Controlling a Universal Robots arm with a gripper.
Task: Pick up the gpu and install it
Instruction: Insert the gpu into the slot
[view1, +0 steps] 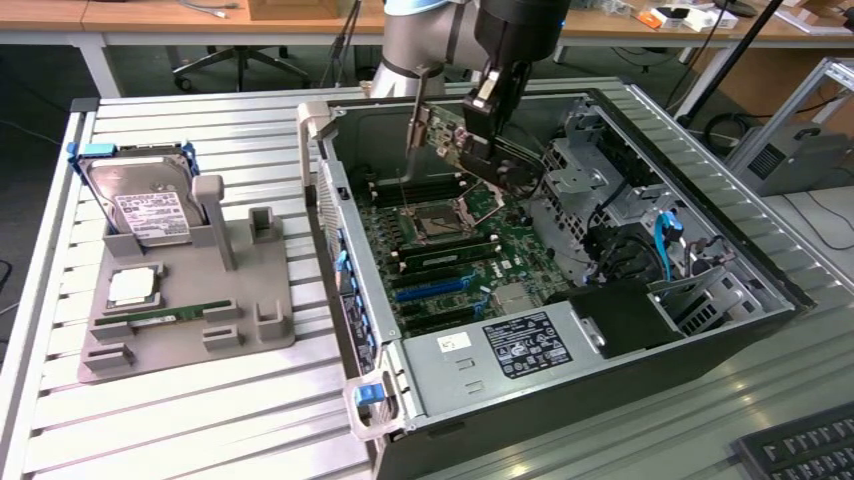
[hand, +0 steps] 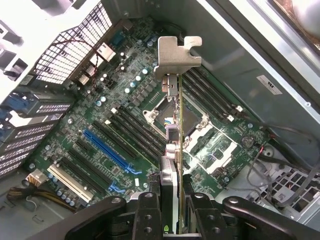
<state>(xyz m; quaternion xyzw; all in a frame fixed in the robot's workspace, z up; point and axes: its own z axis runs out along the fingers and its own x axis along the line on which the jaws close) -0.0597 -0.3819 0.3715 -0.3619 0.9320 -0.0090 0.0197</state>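
The gpu (view1: 447, 145) is being held on edge, clamped in the gripper (view1: 487, 135), at upper centre of the exterior view above the motherboard (view1: 434, 250) in the open case (view1: 322, 180); picked up, not yet seated.

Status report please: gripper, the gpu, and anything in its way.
Gripper shut on gpu. Card held edge-on above motherboard inside open case, not seated. No obstruction seen beneath it.
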